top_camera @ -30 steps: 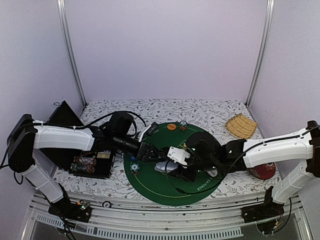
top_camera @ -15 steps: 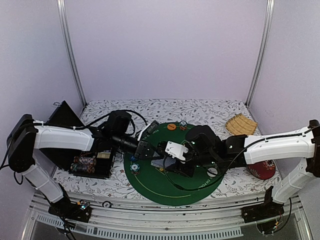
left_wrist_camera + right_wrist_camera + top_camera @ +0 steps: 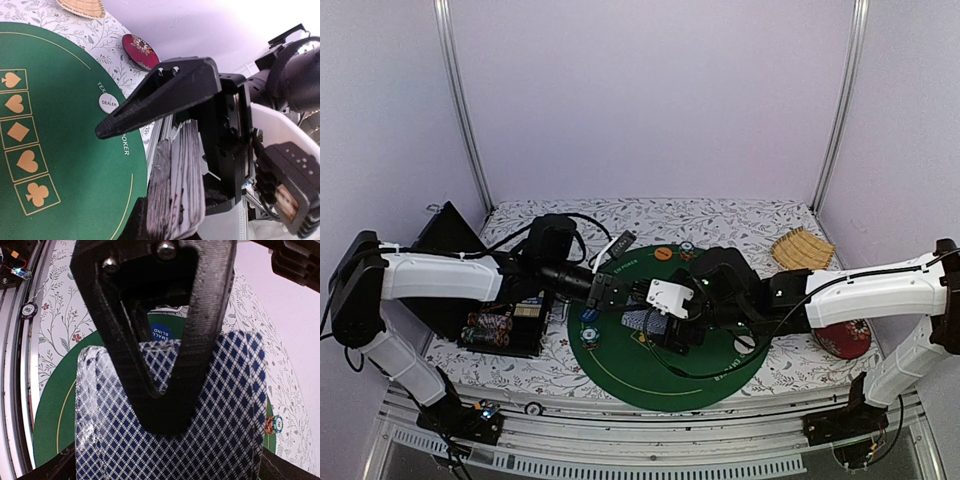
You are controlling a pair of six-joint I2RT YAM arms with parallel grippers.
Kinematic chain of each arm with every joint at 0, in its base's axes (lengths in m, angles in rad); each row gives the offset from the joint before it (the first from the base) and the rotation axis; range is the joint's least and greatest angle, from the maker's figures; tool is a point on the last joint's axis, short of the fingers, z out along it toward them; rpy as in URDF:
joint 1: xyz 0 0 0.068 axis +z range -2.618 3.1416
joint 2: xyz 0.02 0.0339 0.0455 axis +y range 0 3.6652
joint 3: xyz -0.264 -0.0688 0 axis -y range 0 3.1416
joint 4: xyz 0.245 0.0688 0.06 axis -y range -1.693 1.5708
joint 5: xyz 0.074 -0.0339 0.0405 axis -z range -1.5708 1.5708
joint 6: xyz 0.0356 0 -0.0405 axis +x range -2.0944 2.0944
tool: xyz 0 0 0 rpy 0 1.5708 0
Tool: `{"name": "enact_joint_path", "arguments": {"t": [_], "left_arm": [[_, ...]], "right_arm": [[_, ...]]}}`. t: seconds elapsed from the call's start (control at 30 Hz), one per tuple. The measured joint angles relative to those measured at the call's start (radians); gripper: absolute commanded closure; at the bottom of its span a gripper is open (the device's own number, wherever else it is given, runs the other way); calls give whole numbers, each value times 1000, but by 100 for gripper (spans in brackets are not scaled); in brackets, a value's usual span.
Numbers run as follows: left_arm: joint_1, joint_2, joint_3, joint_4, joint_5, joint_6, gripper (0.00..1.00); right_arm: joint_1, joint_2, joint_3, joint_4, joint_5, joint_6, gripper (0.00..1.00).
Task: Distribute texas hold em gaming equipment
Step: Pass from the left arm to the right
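Observation:
A deck of playing cards [image 3: 642, 321] with blue-checked backs hangs above the green felt mat [image 3: 620, 365], between the two grippers. My left gripper [image 3: 618, 300] is shut on it. In the left wrist view the deck [image 3: 176, 185] shows edge-on under one left finger [image 3: 165, 95]. In the right wrist view that finger [image 3: 160, 365] presses flat on the deck's back [image 3: 220, 415]. My right gripper [image 3: 667, 325] is open, its jaws wide on either side of the deck. On the mat lie a white dealer disc [image 3: 108, 103], a blue disc [image 3: 161, 332], an orange disc [image 3: 663, 253] and a striped chip [image 3: 590, 335].
A red round dish [image 3: 845, 340] sits at the right edge under the right arm. A woven tray [image 3: 801, 252] lies at the back right. A black box [image 3: 500, 328] holding chips stands left of the mat, below the left arm.
The left gripper has closed on the deck and the right gripper has opened off it. Both grippers and the deck have shifted slightly left and up.

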State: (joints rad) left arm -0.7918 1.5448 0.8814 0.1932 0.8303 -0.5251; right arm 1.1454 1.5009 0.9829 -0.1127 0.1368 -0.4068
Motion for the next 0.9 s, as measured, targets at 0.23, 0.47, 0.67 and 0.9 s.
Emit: {"name": "enact_joint_path", "arguments": {"t": [0.23,0.47,0.67,0.9], "left_arm": [[28,0,-2,29,6,-32,100],[40,6,-8,27,12,-27,72],[41,6,-9,27,19,-33,70],[41,6,-10,27,24,-31,81]], "right_arm": [[2,10,3,52,19,-55,35],[6,29,15,54,29,-63,41],[6,45,26,49,37,-69,38],[6,53,26,49,43,-80,28]]}}
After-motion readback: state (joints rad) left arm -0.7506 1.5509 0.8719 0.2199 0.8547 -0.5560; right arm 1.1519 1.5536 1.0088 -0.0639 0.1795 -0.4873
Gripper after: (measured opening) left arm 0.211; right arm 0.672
